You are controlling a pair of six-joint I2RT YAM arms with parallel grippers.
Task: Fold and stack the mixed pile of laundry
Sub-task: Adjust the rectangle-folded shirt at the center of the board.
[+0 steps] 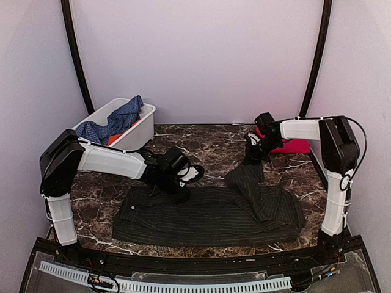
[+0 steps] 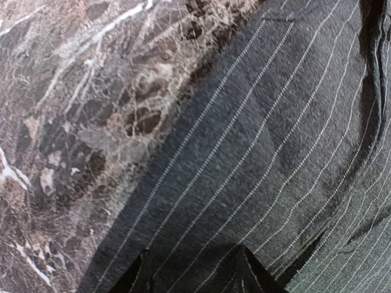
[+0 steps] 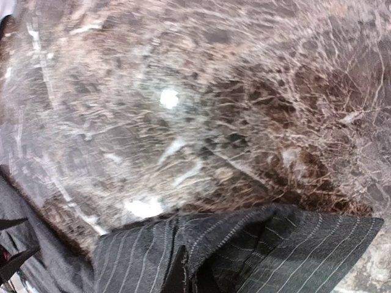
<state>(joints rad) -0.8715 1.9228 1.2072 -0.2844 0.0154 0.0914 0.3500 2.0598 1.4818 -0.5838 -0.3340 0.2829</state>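
Where the right gripper (image 1: 253, 149) stands raised over the far right of the table (image 1: 201, 141), its jaws are pressed together on a sleeve or corner of the shirt (image 1: 208, 217), and the cloth hangs from it in a dark ridge down to the garment's body. Left gripper (image 1: 182, 182): low on the shirt's far edge, fingers (image 2: 244, 271) partly apart with flat pinstripe between them; whether it pins the cloth or only hovers cannot be told. Shirt: spread across the near half of the table, not yet folded. Red cloth (image 1: 294, 146): just behind the right gripper. Bin (image 1: 145, 122): far left, holding a blue checked garment (image 1: 116, 122) and an orange piece (image 1: 115, 139). Risks, judged: the pinch looks shallow, so a quick pull could slip it free. With the left side unanchored, the whole shirt would drag and bunch. A backward swing could snag the red cloth.
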